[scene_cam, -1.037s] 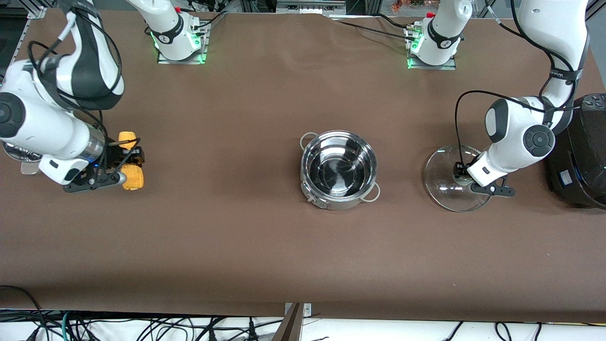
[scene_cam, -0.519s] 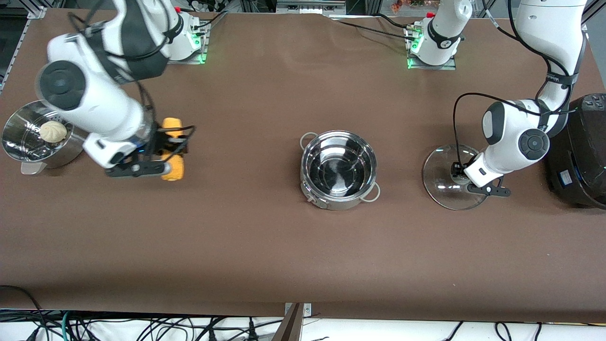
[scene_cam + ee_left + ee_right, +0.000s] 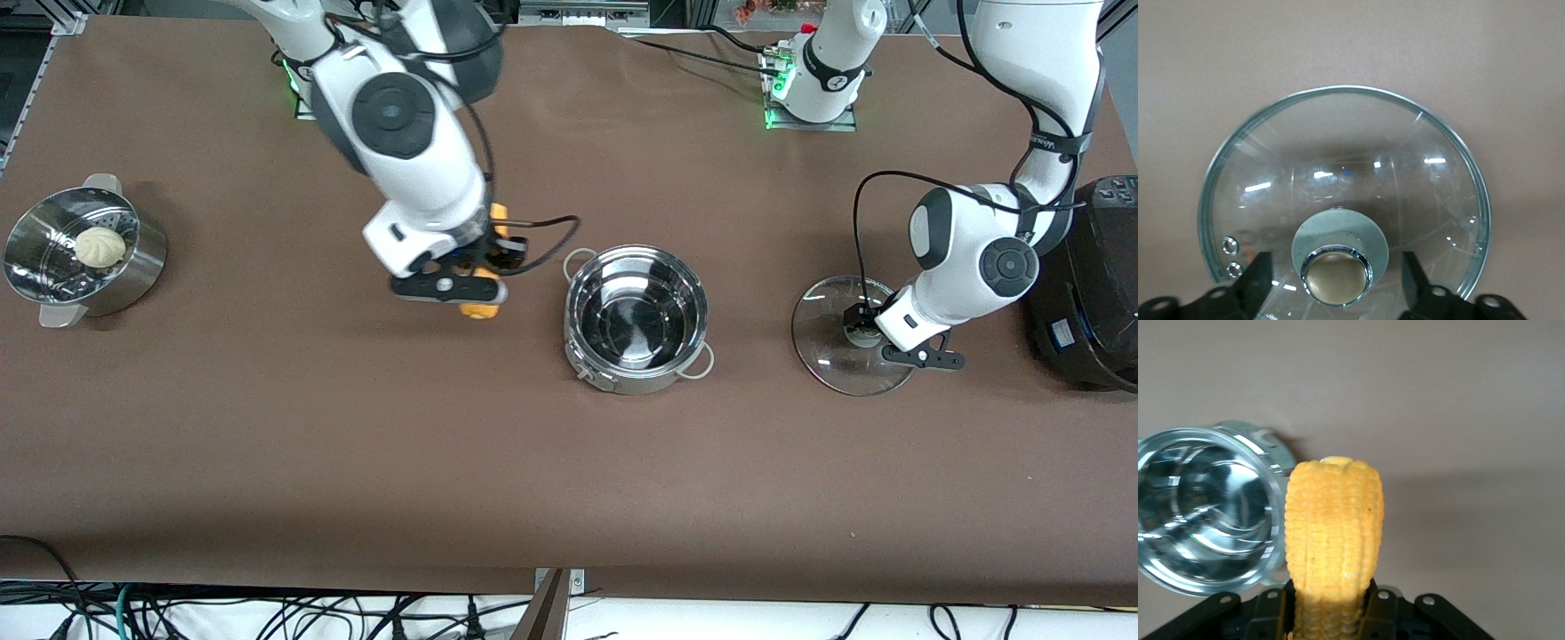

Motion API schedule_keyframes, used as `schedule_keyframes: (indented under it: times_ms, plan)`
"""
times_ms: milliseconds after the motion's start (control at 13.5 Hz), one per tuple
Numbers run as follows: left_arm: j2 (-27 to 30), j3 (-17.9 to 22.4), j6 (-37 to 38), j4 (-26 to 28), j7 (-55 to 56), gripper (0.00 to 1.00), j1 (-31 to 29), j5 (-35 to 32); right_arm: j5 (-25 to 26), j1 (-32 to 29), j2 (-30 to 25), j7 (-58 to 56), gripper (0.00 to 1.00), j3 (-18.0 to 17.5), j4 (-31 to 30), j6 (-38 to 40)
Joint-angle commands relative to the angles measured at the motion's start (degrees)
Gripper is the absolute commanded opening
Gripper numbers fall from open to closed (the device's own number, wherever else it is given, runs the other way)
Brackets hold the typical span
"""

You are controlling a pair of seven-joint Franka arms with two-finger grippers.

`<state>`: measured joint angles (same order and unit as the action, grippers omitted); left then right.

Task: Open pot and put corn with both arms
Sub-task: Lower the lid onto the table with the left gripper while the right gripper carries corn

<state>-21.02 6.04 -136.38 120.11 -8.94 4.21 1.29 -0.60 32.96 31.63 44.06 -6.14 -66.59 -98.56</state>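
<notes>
Right gripper is clamped on the corn, with one finger on each side of the cob; in the right wrist view the corn projects straight out from between the fingers. This gripper is in the air over bare table, just beside the pot on the side toward the right arm's end of the table. The pot stands lidless near the middle of the table, its interior empty and reflective, with one loop handle toward the robots' edge and the other toward the front camera's edge. In the right wrist view the pot lies just beside the cob's tip.

Left gripper is positioned at the knob of the glass lid. Its fingers stand spread on both sides of the knob with a visible gap on each side. The lid rests flat on the table, knob up, toward the left arm's end, well apart from the pot.

Steamer bowl with a white bun stands near the table edge at the right arm's end. A black appliance stands at the edge at the left arm's end.
</notes>
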Motion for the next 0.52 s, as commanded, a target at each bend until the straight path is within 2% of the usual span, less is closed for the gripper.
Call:
schedule_keyframes:
  times_ms: [0, 148, 444]
  plan:
    - [3.8, -0.1, 2.7, 2.3, -0.8, 1.0, -0.3, 1.2, 0.2, 4.7, 7.6, 6.3, 0.0, 1.0, 8.9, -1.3]
    - [9.4, -0.1, 3.7, 5.7, -0.8, 1.0, -0.4, 1.2, 0.2, 7.5, 10.4, 10.6, 0.0, 1.0, 8.9, -7.1]
    - [19.6, -0.1, 4.9, 5.5, -0.9, 1.0, -1.0, 0.8, 1.8, 14.0, 14.9, 11.7, 0.0, 3.0, 10.0, -13.1]
